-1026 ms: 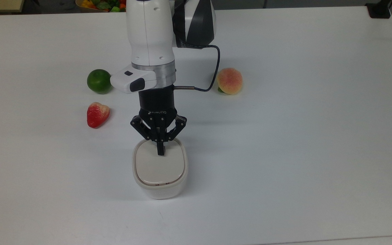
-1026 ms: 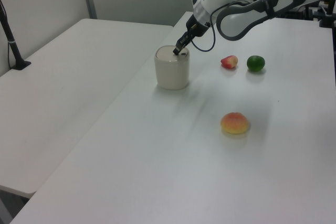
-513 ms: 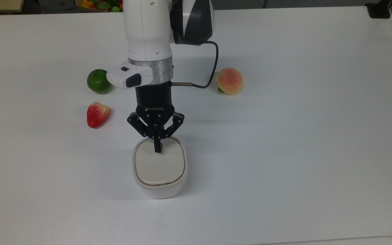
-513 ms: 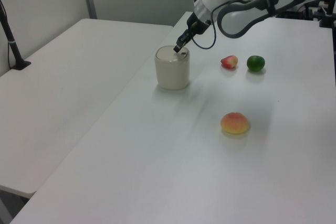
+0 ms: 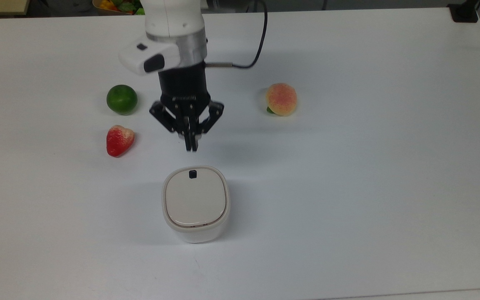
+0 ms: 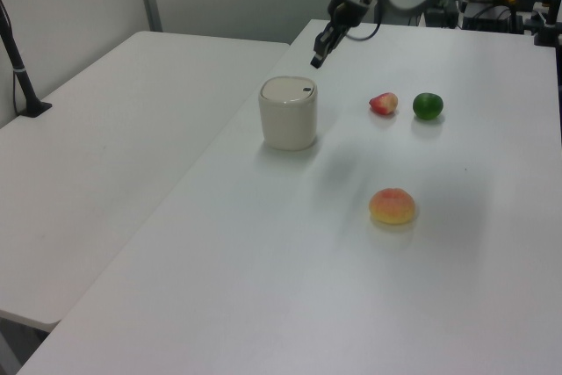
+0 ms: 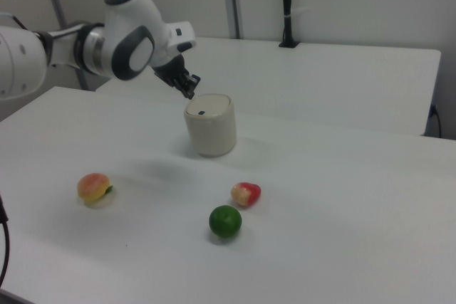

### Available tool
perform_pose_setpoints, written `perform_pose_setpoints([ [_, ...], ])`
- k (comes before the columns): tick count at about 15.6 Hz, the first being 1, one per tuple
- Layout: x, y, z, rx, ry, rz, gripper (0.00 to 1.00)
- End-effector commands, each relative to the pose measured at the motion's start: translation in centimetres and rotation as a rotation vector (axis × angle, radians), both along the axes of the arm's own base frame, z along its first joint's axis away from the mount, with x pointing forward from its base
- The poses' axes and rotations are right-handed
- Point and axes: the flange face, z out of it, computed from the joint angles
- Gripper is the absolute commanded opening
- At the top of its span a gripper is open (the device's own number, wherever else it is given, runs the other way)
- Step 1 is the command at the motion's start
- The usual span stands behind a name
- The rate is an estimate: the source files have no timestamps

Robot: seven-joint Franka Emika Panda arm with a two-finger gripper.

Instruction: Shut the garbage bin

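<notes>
One bin (image 5: 196,204) is seen on the counter (image 5: 369,166), its lid (image 5: 195,198) flat and seemingly shut; the hand (image 5: 191,146), pinched narrow and empty, hangs clear beyond it; only withdrawal seems called for.

The garbage bin (image 5: 196,205) looks like smooth, faintly glossy plastic on a matt white table (image 5: 369,166).

I see the garbage bin (image 5: 196,204) upright on the white table (image 5: 369,166): small white rounded-square body, beige lid (image 5: 195,199) sitting flat and flush on the rim, closed. Small black button (image 5: 193,174) sits near the lid's upper edge in the top view. Nothing is touching the bin.
</notes>
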Motion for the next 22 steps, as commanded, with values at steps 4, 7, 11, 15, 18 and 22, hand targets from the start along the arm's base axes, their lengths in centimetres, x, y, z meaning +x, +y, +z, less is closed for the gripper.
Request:
perform_pose_setpoints([
  [4, -5.4, -1.0, 5.2, 0.008, 0.244, 0.003, 0.78],
  [7, -7.9, -1.2, 7.9, 0.011, 0.312, -0.002, 1.0],
  [11, -11.2, -0.8, 10.7, 0.009, 0.396, 0.001, 1.0],
  [15, -12.8, -0.6, 12.1, 0.033, 0.425, -0.081, 1.0],
  [18, -14.2, -0.7, 13.7, 0.038, 0.411, -0.075, 1.0],
  [22, -15.2, -0.9, 14.1, 0.027, 0.395, -0.026, 1.0],
])
